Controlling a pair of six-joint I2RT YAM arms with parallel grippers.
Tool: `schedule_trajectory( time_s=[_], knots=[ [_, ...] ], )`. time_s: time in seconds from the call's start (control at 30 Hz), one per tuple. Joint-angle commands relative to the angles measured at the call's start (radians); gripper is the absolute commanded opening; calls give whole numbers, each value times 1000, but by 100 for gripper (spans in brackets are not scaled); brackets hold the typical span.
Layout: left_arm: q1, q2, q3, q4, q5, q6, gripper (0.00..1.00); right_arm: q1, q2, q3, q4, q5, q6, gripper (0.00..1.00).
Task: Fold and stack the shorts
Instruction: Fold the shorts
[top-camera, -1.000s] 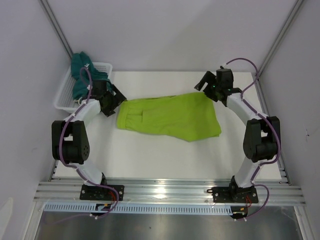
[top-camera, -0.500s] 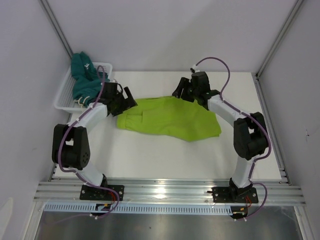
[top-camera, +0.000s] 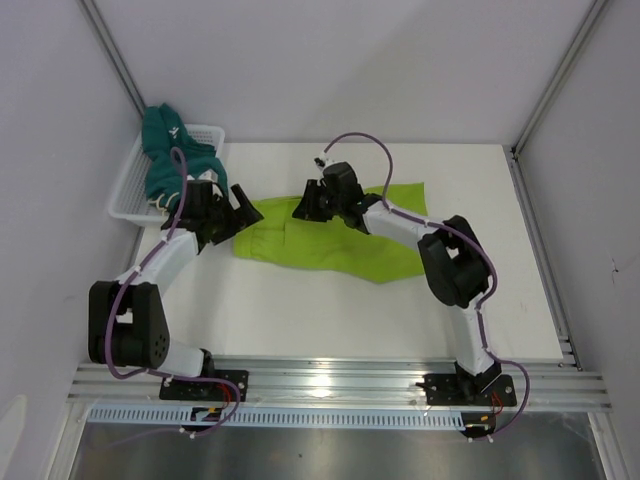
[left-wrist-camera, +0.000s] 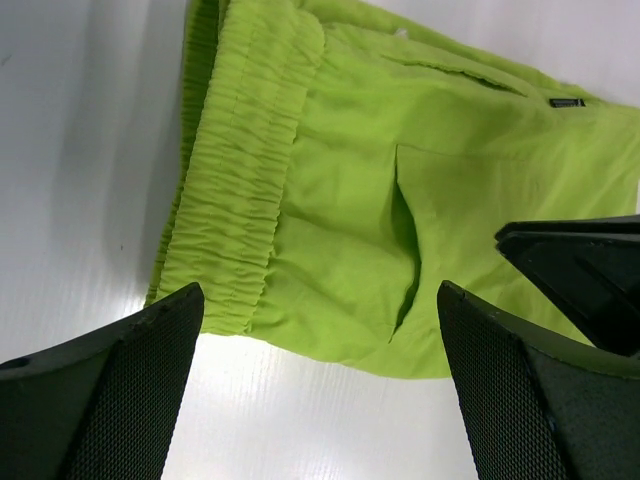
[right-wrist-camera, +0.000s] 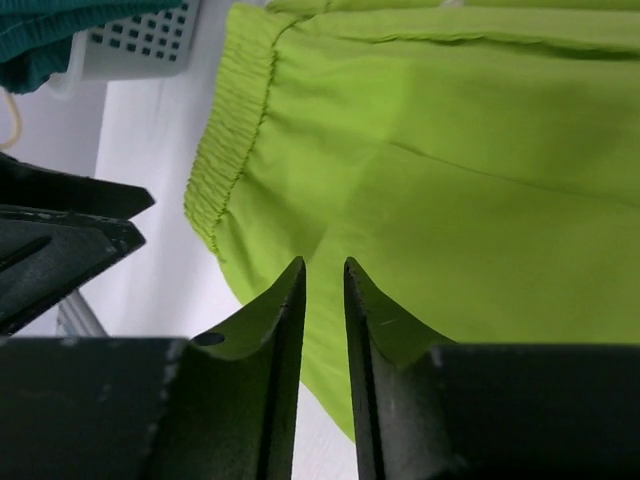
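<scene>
The lime green shorts (top-camera: 340, 240) lie flat on the white table, waistband (left-wrist-camera: 235, 200) to the left. My left gripper (top-camera: 240, 205) hovers wide open just off the waistband's near corner, nothing between its fingers (left-wrist-camera: 320, 290). My right arm reaches across the shorts; its gripper (top-camera: 305, 205) is low over the fabric beside the waistband (right-wrist-camera: 324, 262), jaws drawn almost together with only a thin slit. No cloth shows pinched between them. The dark teal shorts (top-camera: 165, 150) are bunched in the basket at the back left.
The white mesh basket (top-camera: 125, 190) stands at the table's far left corner, right behind my left gripper. The two grippers are close together, the right one's black body (left-wrist-camera: 580, 270) showing in the left wrist view. Walls enclose the table's sides.
My right arm has swept left across the green shorts from their far right corner to the waistband, its jaws closing as it went. The left gripper has shifted slightly and stayed open.
</scene>
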Motion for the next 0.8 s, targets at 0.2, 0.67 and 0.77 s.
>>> schedule_trajectory(
  time_s=[0.2,0.67,0.77],
  knots=[
    [11,-90,-85,63,62,-18,99,28,136,52,234,-164,118,21],
    [97,-146,-197,192,176,-41,99,5,210,-48,191,-210,115,17],
    [102,-152,-234,232,197,-33,99,-22,152,-196,257,-235,114,17]
  ],
)
